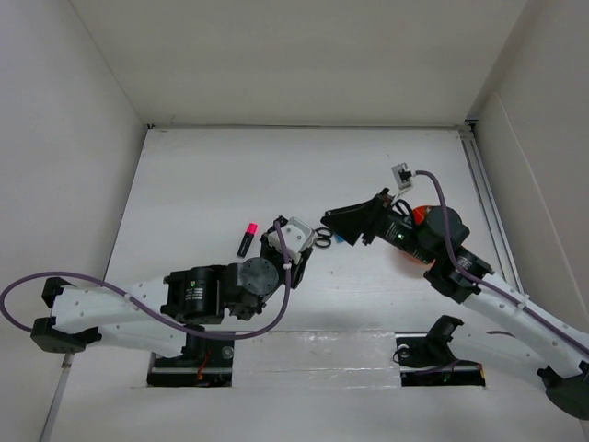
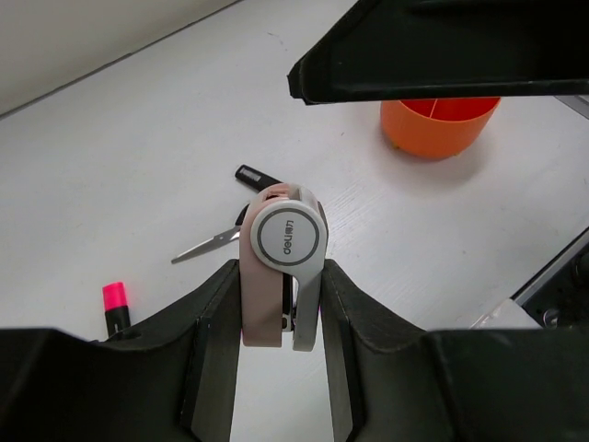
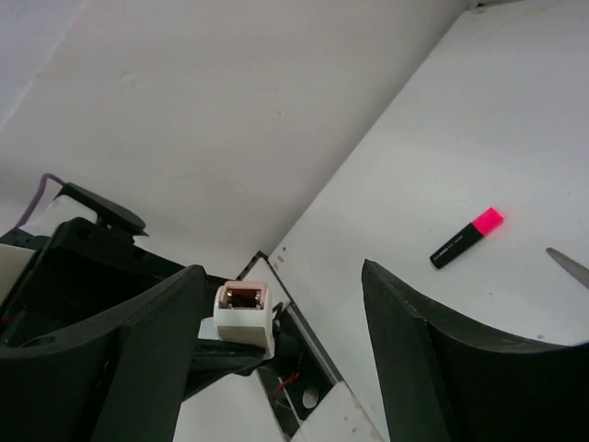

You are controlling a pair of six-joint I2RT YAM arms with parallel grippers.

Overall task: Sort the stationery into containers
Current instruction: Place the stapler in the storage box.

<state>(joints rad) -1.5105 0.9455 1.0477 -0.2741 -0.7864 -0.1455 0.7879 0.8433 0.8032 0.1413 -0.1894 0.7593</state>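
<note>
Left wrist: left tool [image 2: 279, 304] clamps a pink-white dispenser [image 2: 288, 238]; right tool [image 3: 283, 272] spread apart.

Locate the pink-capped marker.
In the top view the marker lies on the table left of centre, just left of the left gripper, which holds a white-and-pink item.

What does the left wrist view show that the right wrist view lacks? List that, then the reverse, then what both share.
Only left wrist: the orange cup and the round face of the white and pink dispenser clamped in the left gripper.
Only right wrist: a purple cable, and the right gripper seen with its jaws apart.
Both: the pink-capped marker, a scissors blade and that dispenser, seen end-on from the right wrist.
</note>
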